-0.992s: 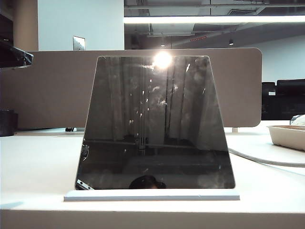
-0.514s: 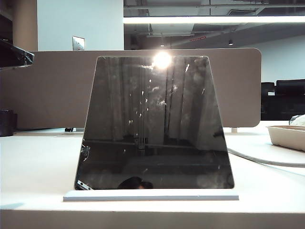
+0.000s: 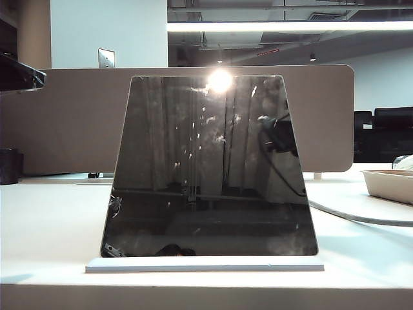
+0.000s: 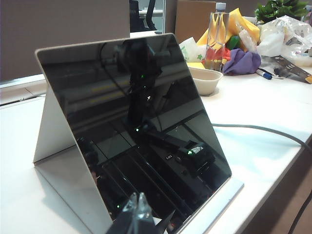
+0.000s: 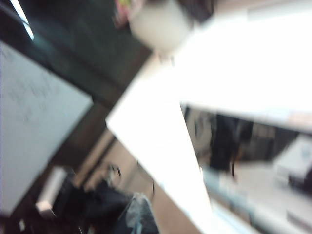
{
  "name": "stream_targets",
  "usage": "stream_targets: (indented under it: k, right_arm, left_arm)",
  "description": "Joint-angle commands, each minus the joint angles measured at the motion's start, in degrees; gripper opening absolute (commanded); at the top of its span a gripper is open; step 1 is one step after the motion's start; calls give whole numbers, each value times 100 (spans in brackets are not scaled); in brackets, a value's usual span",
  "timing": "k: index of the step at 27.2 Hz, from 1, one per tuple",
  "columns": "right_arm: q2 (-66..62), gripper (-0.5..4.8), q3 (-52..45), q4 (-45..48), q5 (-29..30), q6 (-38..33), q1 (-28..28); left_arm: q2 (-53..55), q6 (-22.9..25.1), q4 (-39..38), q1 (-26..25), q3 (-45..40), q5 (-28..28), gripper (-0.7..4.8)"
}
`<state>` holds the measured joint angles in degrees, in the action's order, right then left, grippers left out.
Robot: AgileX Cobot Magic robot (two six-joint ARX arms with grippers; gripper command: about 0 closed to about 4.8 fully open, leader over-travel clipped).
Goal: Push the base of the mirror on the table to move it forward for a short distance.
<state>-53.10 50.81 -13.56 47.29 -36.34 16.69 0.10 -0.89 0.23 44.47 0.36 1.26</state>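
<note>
On the white table [image 3: 45, 226], near its front edge, standing upright and leaning slightly back: the mirror [image 3: 210, 168], dark and smudged, catching a bright light spot near its top. Rising from the base of the mirror [image 3: 205, 265], a thin white slab lying flat on the tabletop and reaching a little past the glass on both sides. Behind it, spanning most of the width of the exterior view, a beige partition board [image 3: 71, 116]. Curving across the table at the right, a pale cable [image 3: 361, 218], and beyond that a shallow tray [image 3: 390, 183] near the edge of the view. Hovering low beside the mirror's dark face in the left wrist view, the left gripper [image 4: 137, 207], fingertips pressed together. Showing only as a blurred tip in the right wrist view, the right gripper [image 5: 139, 212], fingertips pressed together.
</note>
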Motion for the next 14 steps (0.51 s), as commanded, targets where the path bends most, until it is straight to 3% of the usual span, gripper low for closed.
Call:
stream_targets:
  k: [1,7,11,14]
  right_arm:
    - [-542,-6,17,-533,-695,638,887]
    - [-1725,-6,15,-1255,-2844,1276,2933]
    - [-2282,-6,15,-1322,-3434,1274,3501]
    - [-2651,-6,17,-1307,-3477,1274,3716]
  left_arm:
    - [7,24,61,0,4,0,-1]
    - [7,24,63,0,4,2,-1]
    - [7,24,61,0,4,0,-1]
    - [7,24,61,0,4,2,-1]
